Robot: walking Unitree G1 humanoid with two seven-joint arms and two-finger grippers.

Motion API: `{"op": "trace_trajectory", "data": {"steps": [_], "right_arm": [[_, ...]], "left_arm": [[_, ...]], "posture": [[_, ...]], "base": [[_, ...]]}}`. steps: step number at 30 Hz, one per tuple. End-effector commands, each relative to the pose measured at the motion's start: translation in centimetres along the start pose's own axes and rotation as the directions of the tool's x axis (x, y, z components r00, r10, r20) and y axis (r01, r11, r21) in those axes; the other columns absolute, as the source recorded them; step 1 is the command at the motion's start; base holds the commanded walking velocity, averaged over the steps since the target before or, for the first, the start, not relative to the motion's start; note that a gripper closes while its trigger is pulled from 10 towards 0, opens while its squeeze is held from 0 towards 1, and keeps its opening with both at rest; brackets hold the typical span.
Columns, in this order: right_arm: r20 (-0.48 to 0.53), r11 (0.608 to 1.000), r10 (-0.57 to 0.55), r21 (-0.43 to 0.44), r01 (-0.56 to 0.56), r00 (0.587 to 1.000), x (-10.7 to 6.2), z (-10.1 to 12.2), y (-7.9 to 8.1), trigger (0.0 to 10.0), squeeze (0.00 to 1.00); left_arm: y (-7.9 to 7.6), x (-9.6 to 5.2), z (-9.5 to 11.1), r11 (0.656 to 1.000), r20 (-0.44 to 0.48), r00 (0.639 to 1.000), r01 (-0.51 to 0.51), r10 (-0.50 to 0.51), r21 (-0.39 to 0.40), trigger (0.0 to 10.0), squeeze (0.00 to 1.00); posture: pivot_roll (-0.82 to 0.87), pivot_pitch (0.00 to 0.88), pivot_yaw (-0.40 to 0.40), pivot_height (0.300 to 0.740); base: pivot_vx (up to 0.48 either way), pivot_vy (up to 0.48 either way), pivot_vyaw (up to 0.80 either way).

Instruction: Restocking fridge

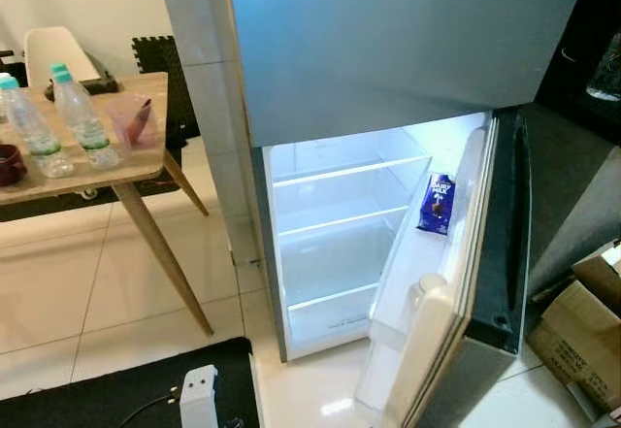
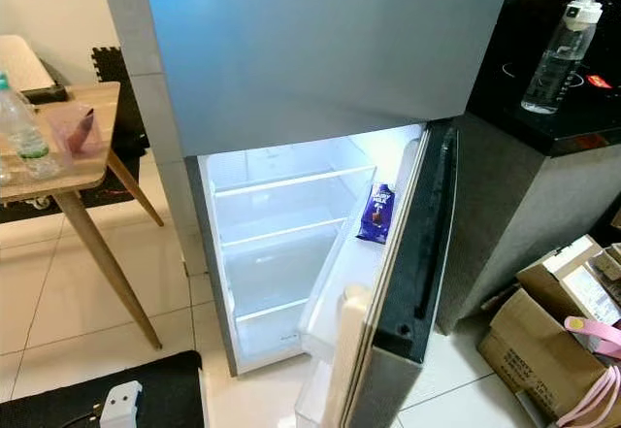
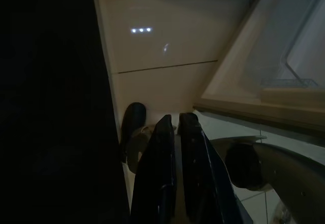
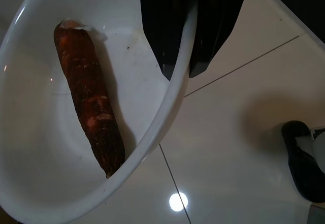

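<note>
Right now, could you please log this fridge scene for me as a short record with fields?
fridge: lower door open, interior lit, shelves bare
door shelf: blue chocolate packet
right gripper: shut on the rim of a white bowl above the tiled floor
bowl contents: one cassava root
left gripper: shut, holding nothing, hanging beside the open door
wooden table: two water bottles, left of fridge
black counter: one clear bottle

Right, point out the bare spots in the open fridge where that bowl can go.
The glass shelves in the fridge compartment look bare from top to bottom. The door's upper rack holds only the blue chocolate pack, with room beside it. The wooden table is crowded with water bottles and a cup. The right gripper is clamped on the white bowl holding the cassava root.
</note>
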State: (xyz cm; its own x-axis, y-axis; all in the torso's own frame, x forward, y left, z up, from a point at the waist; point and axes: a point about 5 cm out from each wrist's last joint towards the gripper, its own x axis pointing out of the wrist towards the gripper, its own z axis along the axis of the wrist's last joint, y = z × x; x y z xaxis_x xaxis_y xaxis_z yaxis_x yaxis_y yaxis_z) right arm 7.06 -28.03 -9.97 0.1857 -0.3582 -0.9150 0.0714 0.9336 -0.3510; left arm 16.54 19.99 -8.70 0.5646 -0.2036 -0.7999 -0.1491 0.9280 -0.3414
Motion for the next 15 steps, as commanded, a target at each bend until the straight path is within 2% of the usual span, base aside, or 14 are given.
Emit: {"op": "trace_trajectory", "data": {"steps": [1,15], "right_arm": [[0.013,1.000,0.006,-0.002,-0.006,1.000,0.00,0.39,0.29,10.0,0.00],[0.020,1.000,0.014,-0.005,-0.014,1.000,-0.01,0.72,0.53,10.0,0.00]], "left_arm": [[0.41,-0.16,-0.18,1.000,-0.015,1.000,-0.020,0.020,0.013,10.0,0.00],[0.09,-0.01,0.00,1.000,-0.008,1.000,-0.012,0.012,0.021,10.0,0.00]], "posture": [[-0.05,0.000,-0.024,0.740],[-0.05,0.000,-0.026,0.740]], "base": [[-0.266,0.000,0.00],[-0.263,0.000,0.00]]}}
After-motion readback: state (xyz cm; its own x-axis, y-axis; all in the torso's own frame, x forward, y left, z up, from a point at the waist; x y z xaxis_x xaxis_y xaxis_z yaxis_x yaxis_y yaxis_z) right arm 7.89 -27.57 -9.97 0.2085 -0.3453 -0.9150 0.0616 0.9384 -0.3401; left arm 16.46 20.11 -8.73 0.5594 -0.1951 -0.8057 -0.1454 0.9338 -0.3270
